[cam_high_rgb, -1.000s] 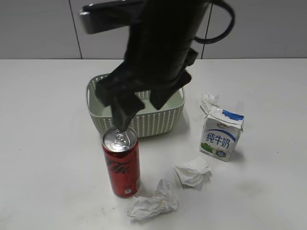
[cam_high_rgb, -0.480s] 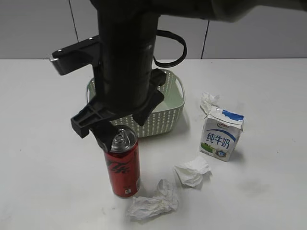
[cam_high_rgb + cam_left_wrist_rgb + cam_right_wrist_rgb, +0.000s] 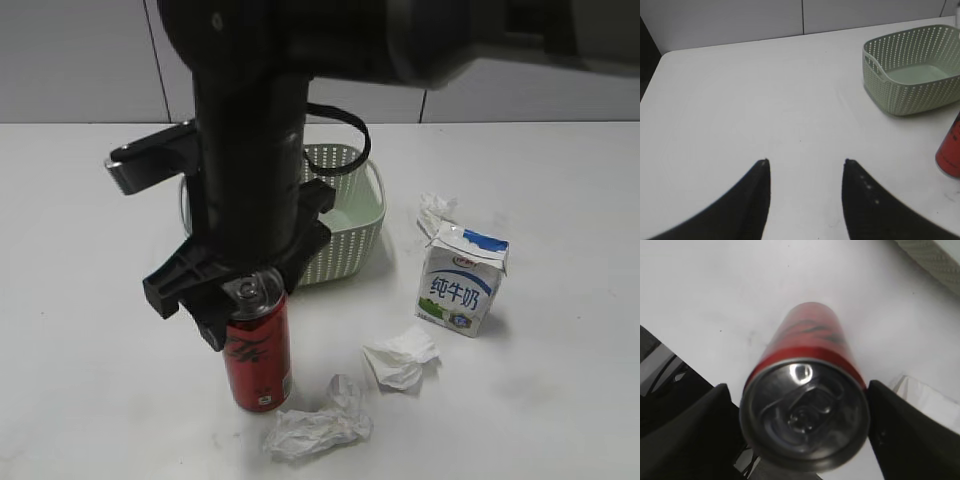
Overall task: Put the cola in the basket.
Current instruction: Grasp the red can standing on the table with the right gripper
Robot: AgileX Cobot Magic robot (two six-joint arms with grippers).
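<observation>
The right pincer [image 3: 245,290] hangs straight down over the cola [image 3: 258,355], its two dark fingers [image 3: 687,427] spread wide, one on each side of the can's silver top. In the right wrist view the can [image 3: 807,390] sits squarely between them, with narrow gaps showing on both sides; whether either finger touches the rim cannot be told, and the can stands upright on the table [image 3: 90,380].

Just behind the right pincer, partly hidden by the arm, sits the basket [image 3: 350,215]. Below it and a little to its right lie two tissue wads [image 3: 315,425], and further right stands a milk carton [image 3: 462,280].

The left pincer [image 3: 806,165] is open and holds nothing, high over bare table. Ahead and to its right is the basket [image 3: 912,70]; the can's red edge [image 3: 950,150] shows at far right.
</observation>
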